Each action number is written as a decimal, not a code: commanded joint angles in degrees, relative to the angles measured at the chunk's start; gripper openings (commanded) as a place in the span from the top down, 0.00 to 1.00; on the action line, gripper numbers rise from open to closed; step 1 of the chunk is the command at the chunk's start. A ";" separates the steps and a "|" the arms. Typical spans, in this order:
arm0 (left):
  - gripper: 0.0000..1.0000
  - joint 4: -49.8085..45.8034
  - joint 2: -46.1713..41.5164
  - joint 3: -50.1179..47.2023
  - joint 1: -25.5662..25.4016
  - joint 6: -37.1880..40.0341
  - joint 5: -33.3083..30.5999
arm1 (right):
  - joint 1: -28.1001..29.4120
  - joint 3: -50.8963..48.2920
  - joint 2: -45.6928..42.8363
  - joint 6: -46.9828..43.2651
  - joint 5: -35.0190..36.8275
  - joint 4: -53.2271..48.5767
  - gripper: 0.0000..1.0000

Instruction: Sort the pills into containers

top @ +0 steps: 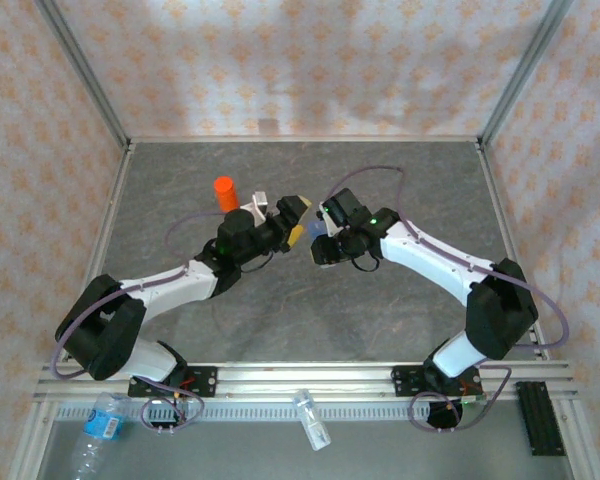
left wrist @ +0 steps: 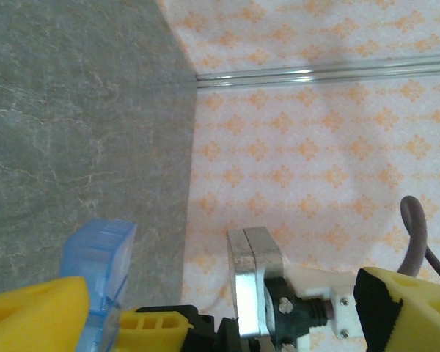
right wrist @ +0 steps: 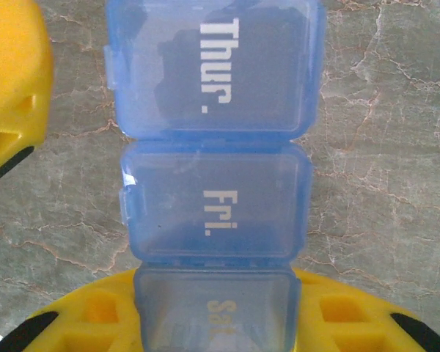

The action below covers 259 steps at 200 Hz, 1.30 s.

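Note:
The containers (right wrist: pixel 216 147) are a translucent blue pill-organizer strip with shut lids marked Thur., Fri. and Sat. My right gripper (right wrist: pixel 216 319) is shut on the Sat. end, a yellow finger on each side, and holds the strip above the grey table (right wrist: pixel 381 183). In the top view the strip (top: pixel 316 231) hangs between both grippers at mid-table. My left gripper (top: pixel 292 222) stands open, its jaws wide apart. The strip's far end (left wrist: pixel 99 260) lies near its left yellow finger (left wrist: pixel 29 315). A silver block (left wrist: pixel 255 275) sits beyond the left fingers. The pills are out of view.
An orange vial (top: pixel 224 192) stands just behind the left gripper. A clear water bottle (top: pixel 100 425) and a small clear vial (top: pixel 312 418) lie in front of the base rail. Patterned cloth walls (top: pixel 300 60) and metal frame posts enclose the table.

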 commanded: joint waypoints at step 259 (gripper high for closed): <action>0.07 2.74 2.09 3.57 -2.73 -0.97 0.07 | -1.27 0.44 1.11 1.27 1.26 1.80 0.67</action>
